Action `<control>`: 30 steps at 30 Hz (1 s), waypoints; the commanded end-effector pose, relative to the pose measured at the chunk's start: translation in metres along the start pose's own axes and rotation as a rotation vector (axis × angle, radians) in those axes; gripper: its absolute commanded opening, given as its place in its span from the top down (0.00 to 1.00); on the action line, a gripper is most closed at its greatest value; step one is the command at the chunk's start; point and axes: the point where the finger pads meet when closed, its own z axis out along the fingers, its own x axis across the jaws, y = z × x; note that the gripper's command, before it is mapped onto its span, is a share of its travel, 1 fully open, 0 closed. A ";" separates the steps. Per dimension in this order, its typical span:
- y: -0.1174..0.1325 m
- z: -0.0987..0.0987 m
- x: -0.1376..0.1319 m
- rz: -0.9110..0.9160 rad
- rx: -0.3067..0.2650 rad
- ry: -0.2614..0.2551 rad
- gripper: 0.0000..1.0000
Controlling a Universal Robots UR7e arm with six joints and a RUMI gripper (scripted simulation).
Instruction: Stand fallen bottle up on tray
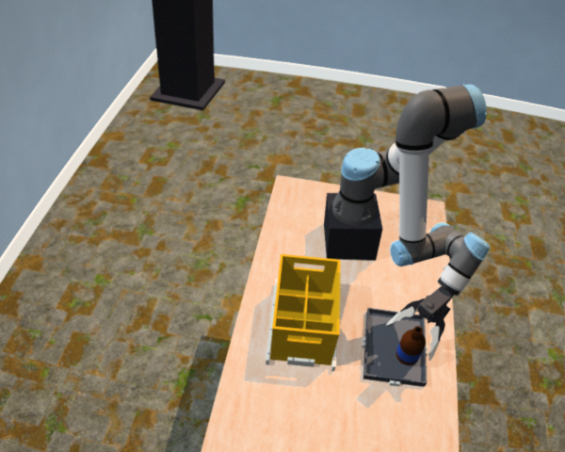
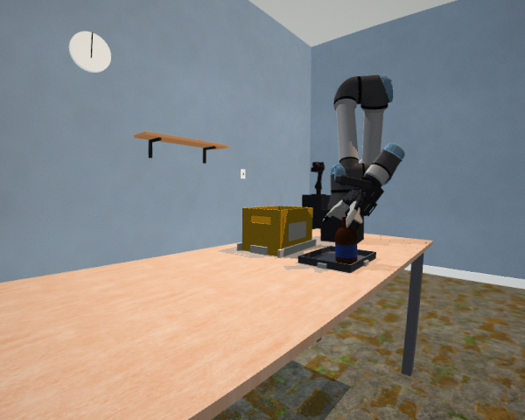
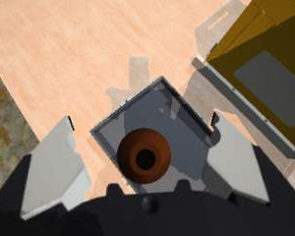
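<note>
Wooden table (image 2: pixel 163 316), brown bottle (image 1: pixel 411 346) upright on the dark tray (image 1: pixel 370 340) beside the yellow crate (image 1: pixel 306 311)
Gripper (image 1: pixel 417 325) spread wide, empty, straddling the neck; a sideways withdrawal could topple the bottle

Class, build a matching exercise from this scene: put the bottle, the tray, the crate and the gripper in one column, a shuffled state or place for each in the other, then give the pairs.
1. bottle
2. tray
3. crate
4. gripper

A. yellow, with dividers inside
B. open, fingers either side of the neck, holding nothing
C. upright, blue band around the body
D. dark and shallow, beside the crate

Pairs: 1-C, 2-D, 3-A, 4-B
</note>
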 end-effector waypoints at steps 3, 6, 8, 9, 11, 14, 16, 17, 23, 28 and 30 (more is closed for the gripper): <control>-0.001 0.000 0.000 0.001 0.001 -0.001 0.00; -0.001 -0.001 0.000 0.001 0.001 -0.001 0.00; -0.001 -0.001 0.000 0.001 0.001 -0.001 0.00; -0.001 -0.001 0.000 0.001 0.001 -0.001 0.00; -0.001 -0.001 0.000 0.001 0.001 -0.001 0.00; -0.002 -0.003 0.000 0.001 0.001 -0.001 0.00; -0.003 -0.004 0.000 0.001 0.001 -0.001 0.00; -0.004 -0.004 0.000 0.001 0.001 -0.001 0.00; -0.009 -0.010 0.000 0.001 0.001 -0.001 0.00; -0.012 -0.014 0.000 0.001 0.001 -0.001 0.00; -0.014 -0.017 0.000 0.001 0.001 -0.001 0.00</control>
